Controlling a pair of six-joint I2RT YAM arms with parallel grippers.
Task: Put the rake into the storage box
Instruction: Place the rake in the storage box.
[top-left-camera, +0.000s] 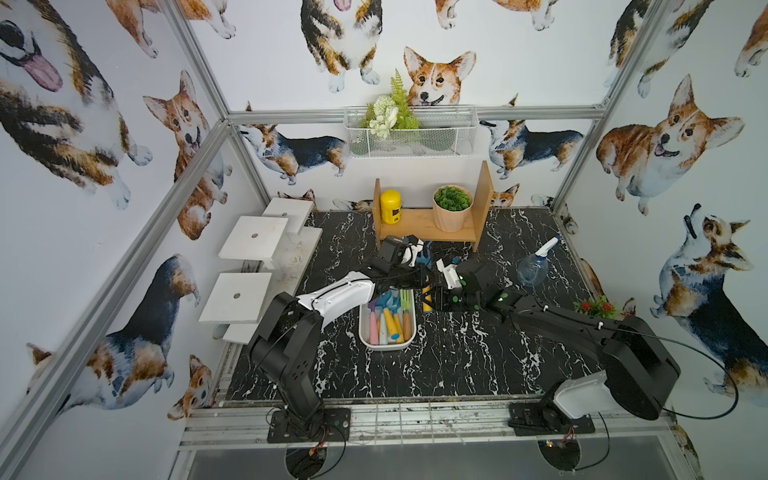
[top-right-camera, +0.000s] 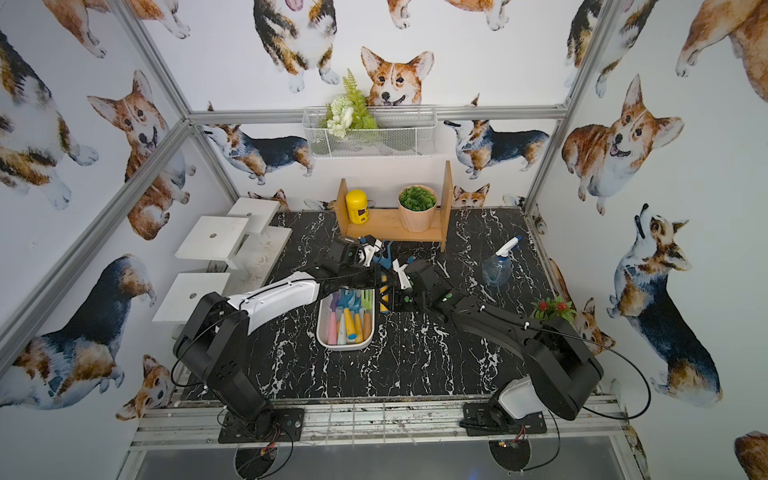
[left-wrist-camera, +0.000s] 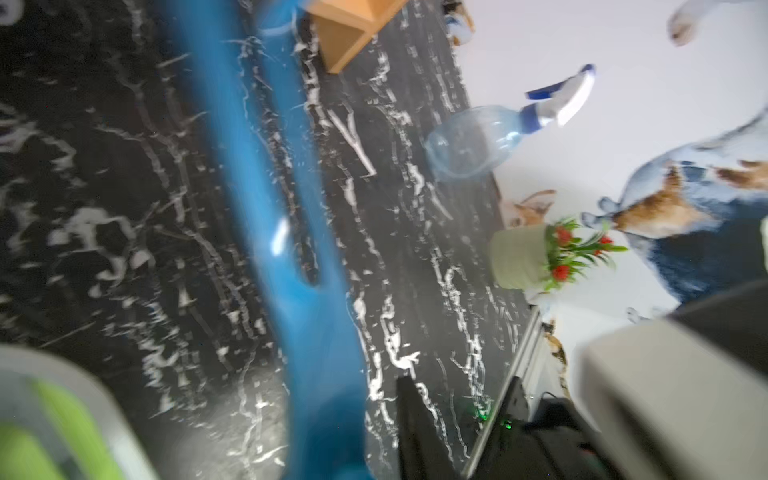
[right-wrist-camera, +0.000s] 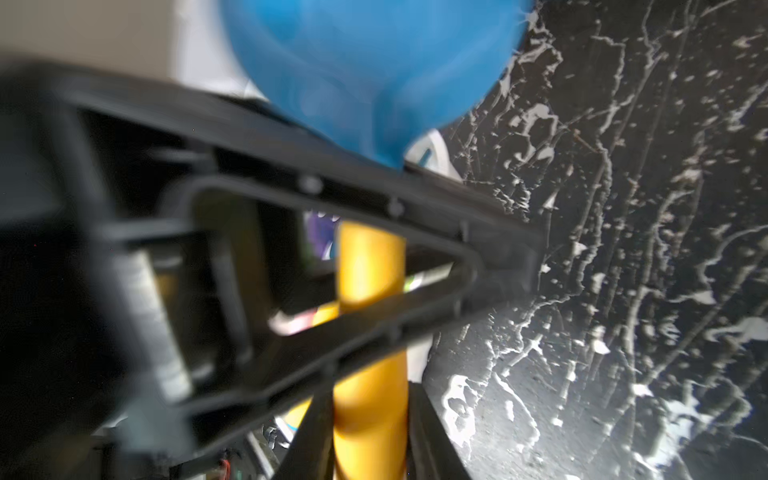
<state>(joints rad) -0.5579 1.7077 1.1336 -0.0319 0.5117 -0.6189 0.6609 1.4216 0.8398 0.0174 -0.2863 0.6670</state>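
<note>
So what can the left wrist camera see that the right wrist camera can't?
Only the left wrist view shows the spray bottle, the red-flowered pot plant and a wooden shelf corner. Only the right wrist view shows the right claw pinching the rake by its yellow handle. Both show its blue head and the black marble tabletop.

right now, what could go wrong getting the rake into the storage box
1. The left gripper and the right gripper both look closed on the rake. If one arm moves alone, the rake may twist or slip.
2. The storage box is already crowded with tools, so the rake may perch on top or hang over the rim.
</note>
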